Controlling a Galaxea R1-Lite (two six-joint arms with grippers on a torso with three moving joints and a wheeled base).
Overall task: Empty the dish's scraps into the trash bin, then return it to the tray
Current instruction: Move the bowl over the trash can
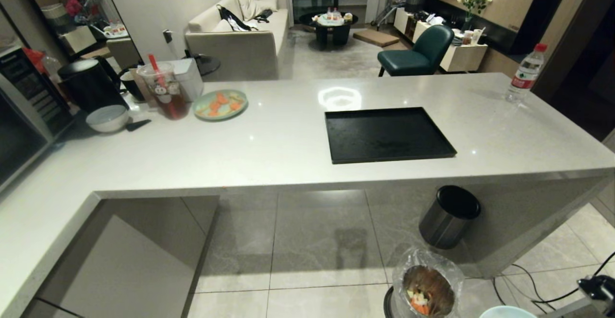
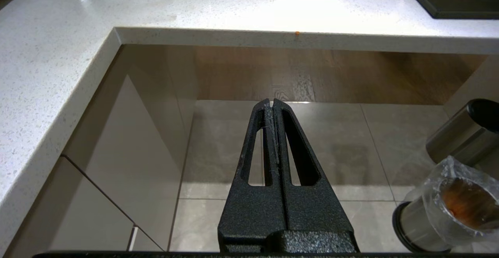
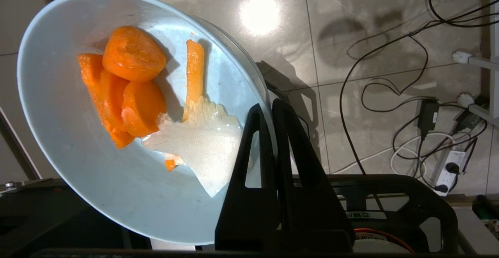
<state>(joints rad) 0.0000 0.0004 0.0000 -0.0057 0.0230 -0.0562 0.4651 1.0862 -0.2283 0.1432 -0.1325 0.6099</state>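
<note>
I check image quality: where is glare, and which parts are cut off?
Head view: glare on the counter behind the tray; dish cropped at the bottom edge. Right wrist view: lamp reflection on the floor tiles. Left wrist view: bright patch on the counter.

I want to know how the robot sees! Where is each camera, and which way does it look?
Head view: up high, looking down over the counter, tray and trash bin; no arm clearly shows.
Left wrist view: behind the shut left gripper, facing the floor under the counter.
Right wrist view: behind the right gripper, its jaws pinching the dish with scraps.
Head and left wrist views share the trash bin.
</note>
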